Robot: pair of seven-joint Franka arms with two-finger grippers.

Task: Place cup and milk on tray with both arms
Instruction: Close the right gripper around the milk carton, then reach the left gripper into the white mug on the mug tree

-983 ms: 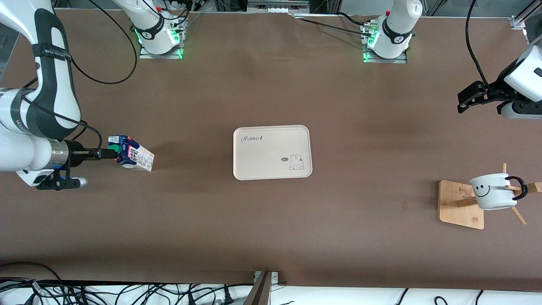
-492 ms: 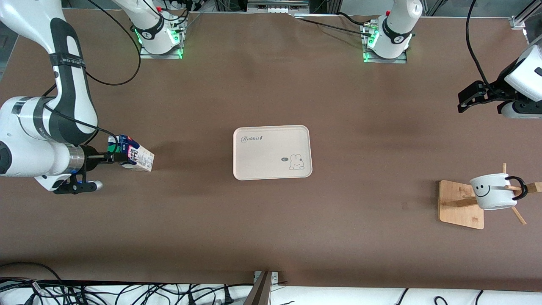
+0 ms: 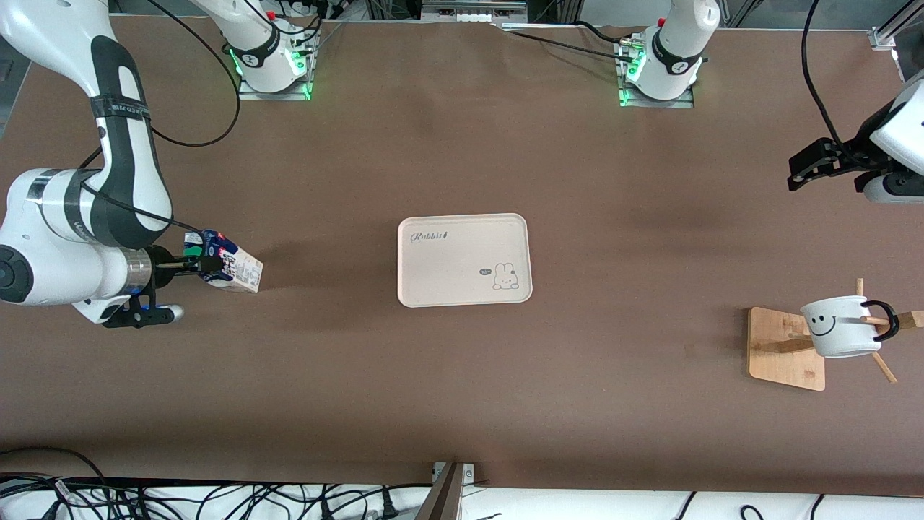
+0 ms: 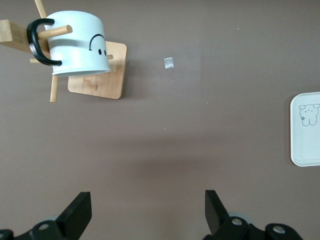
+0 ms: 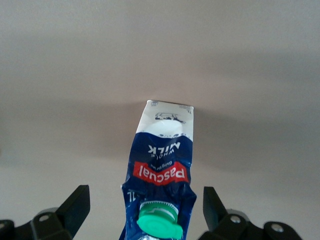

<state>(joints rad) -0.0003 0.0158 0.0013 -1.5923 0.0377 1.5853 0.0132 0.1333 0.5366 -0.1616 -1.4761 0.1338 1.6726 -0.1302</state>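
The milk [image 3: 238,271], a blue and white carton with a green cap, stands on the table toward the right arm's end. My right gripper [image 3: 209,264] is open, with a finger on each side of the carton's capped top. The right wrist view shows the carton [image 5: 162,150] between the fingers of that gripper [image 5: 146,202], with a gap on each side. The cup [image 3: 841,326], white with a smiley face, hangs by its black handle on a wooden rack. My left gripper [image 3: 798,177] is open and empty, up over the table's left-arm end. The cream tray [image 3: 464,260] lies mid-table, with nothing on it.
The rack's wooden base [image 3: 783,347] and pegs stand under the cup near the left arm's end. The left wrist view shows my left gripper [image 4: 147,210] over bare table, with the cup [image 4: 80,45] and the tray's edge [image 4: 306,150] also in view. Cables hang along the table's front edge.
My right arm has swung in and pushed its gripper forward, so the fingers now straddle the carton's top. My left gripper has drifted slightly toward the left arm's end. The milk and cup have not moved.
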